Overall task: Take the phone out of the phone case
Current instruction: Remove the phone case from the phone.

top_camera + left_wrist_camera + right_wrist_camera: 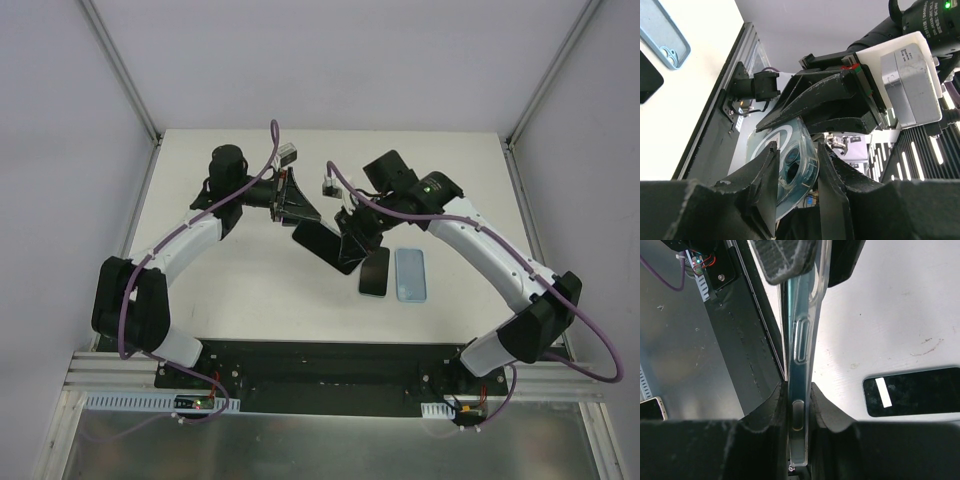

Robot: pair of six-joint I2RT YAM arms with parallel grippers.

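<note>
Only overhead: both whole arms show, reaching in from the near edge with elbows bent outward and wrists turned toward each other above the middle of the worktop (240,290).
Task's thing: the phone (322,243), dark face up and tilted, sits in its clear case (796,167), held in the air between the two pincers.
Lying flat: a second dark phone (375,270) and a pale blue case (410,275), side by side toward the right edge; the wrist views catch only parts of them.
Right wrist only: the right gripper (796,390) is pinched tight on the thin side of the clear case, at the side buttons.
Left wrist only: the left gripper (797,150) straddles the camera corner of the clear case, a finger (765,185) on each side; whether they press it or stand just off it I cannot tell.
Writing: white marks on the other arm's black joint housing (932,15), top right of the left wrist view, too cropped to read.
</note>
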